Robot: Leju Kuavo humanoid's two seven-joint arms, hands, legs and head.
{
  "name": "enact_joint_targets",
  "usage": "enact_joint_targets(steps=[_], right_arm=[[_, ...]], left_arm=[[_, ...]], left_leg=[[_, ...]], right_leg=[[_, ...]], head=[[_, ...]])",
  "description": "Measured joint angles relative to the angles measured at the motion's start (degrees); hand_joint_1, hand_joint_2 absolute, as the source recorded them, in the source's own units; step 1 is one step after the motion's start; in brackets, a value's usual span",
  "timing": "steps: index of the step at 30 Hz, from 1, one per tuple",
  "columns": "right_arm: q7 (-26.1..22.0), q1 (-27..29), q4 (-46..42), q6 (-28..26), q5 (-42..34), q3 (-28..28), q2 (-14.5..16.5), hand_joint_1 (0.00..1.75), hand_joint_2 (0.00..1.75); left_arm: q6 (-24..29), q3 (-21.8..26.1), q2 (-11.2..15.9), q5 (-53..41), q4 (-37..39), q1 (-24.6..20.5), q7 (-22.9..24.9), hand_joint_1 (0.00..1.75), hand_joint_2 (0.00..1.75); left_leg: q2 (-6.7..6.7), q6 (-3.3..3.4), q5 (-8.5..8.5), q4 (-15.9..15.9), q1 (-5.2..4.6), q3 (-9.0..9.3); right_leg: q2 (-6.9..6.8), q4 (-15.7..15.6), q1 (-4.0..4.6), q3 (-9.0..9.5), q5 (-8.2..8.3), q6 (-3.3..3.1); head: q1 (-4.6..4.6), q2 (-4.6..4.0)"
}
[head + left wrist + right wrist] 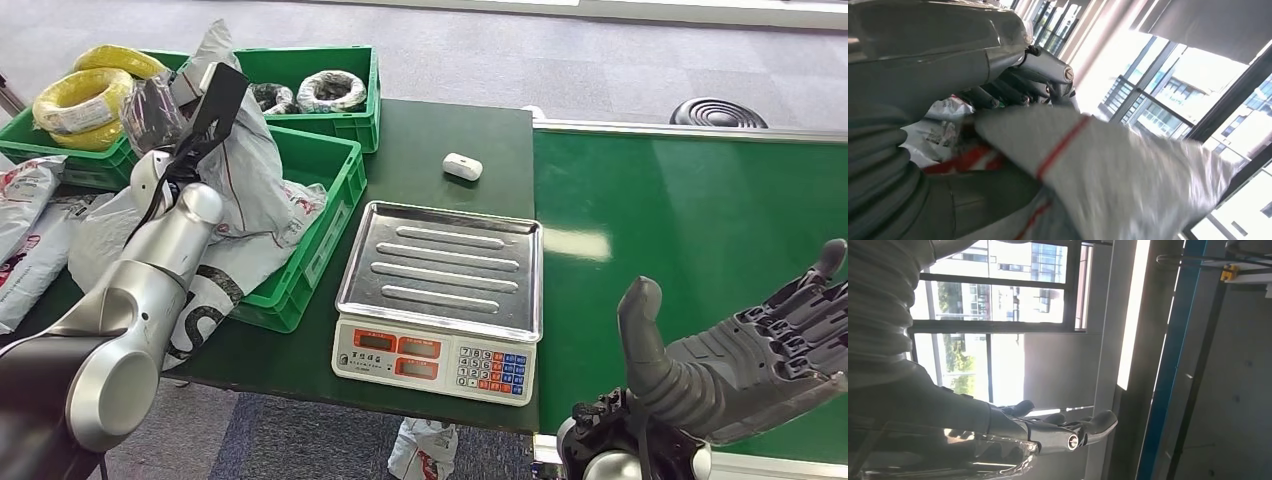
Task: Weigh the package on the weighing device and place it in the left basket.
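Right hand, 5 o'clock: empty, dark fingers spread over green conveyor belt. Steel-trayed weighing scale, centre: tray bare. Left hand, 10 o'clock: clasps crinkled grey plastic package above near green plastic basket.

The steel pan of the scale at the bench's front edge is left bare and reachable from above. A small white object lies behind it. The left side is crowded by green crates, grey packages and the raised left hand.
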Motion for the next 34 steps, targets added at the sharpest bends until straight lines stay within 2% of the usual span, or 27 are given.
enact_joint_targets(steps=[2,5,9,12,14,17,21,26,34], right_arm=[[-0.01,0.01,0.08,0.00,0.03,0.00,0.00,0.00,1.75],[-0.01,0.14,0.11,0.00,0.16,0.01,-0.01,0.00,1.75],[-0.01,0.37,0.20,0.00,0.24,0.07,-0.09,0.00,1.75],[-0.01,0.34,0.64,0.00,0.19,0.12,-0.13,0.00,1.75],[-0.02,0.31,1.31,0.00,-0.05,0.13,-0.17,0.00,1.75],[-0.02,0.30,2.64,0.00,-0.40,0.13,-0.27,0.00,1.75],[-0.02,0.28,3.74,0.00,-0.46,0.13,-0.31,0.00,1.75],[-0.01,0.27,4.42,0.00,-0.48,0.13,-0.33,0.00,1.75],[-0.02,0.27,5.20,0.00,-1.39,0.13,-0.34,0.00,1.75]], left_arm=[[-0.17,0.59,-0.40,1.33,0.47,0.53,-1.05,0.00,0.00],[-0.20,1.91,-1.49,4.59,0.69,2.12,-6.02,0.00,0.00],[-1.89,4.67,-3.92,12.76,0.00,5.13,-18.38,0.00,0.00],[-8.85,7.08,-6.73,22.58,-2.97,8.16,-29.29,0.00,0.00],[-15.88,7.61,-8.96,30.45,-8.23,11.95,-34.01,0.00,0.00],[-22.71,6.39,-12.01,40.65,-19.38,19.11,-35.89,0.00,0.00],[-24.28,5.01,-14.16,43.59,-29.10,24.66,-36.06,0.00,0.00],[-24.44,4.40,-15.24,43.77,-34.88,27.45,-36.06,0.00,0.00],[-25.03,3.93,-15.61,46.25,-38.96,29.59,-36.05,0.00,0.00]], left_leg=[[-0.01,0.00,0.00,0.00,0.00,0.00],[-0.02,0.00,0.00,0.00,0.00,0.00],[-0.04,0.00,0.00,0.00,-0.01,-0.02],[-0.05,0.02,-0.01,0.00,-0.04,-0.03],[-0.02,0.03,-0.04,0.00,-0.06,-0.03],[0.03,0.02,-0.06,0.00,-0.06,-0.04],[-0.03,0.02,-0.06,0.00,-0.04,-0.06],[-0.03,0.02,-0.03,-0.01,-0.01,-0.04],[-0.01,0.03,-0.03,0.00,-0.02,-0.04]], right_leg=[[0.00,0.00,0.00,-0.01,0.00,0.00],[0.00,0.01,0.00,0.00,0.00,0.00],[-0.01,0.00,-0.01,0.00,0.00,0.00],[-0.01,-0.03,-0.05,0.02,0.00,0.01],[0.00,-0.04,-0.07,0.03,0.00,0.01],[0.02,-0.04,-0.07,-0.01,0.00,0.01],[0.00,-0.04,-0.05,-0.03,-0.01,0.02],[0.00,-0.03,-0.02,-0.01,0.00,0.01],[0.01,-0.02,-0.03,0.03,0.00,0.01]], head=[[-0.01,0.00],[0.00,0.00],[0.01,0.00],[0.01,0.00],[0.01,0.00],[0.00,0.00],[-0.02,0.00],[-0.01,0.00],[0.00,0.00]])
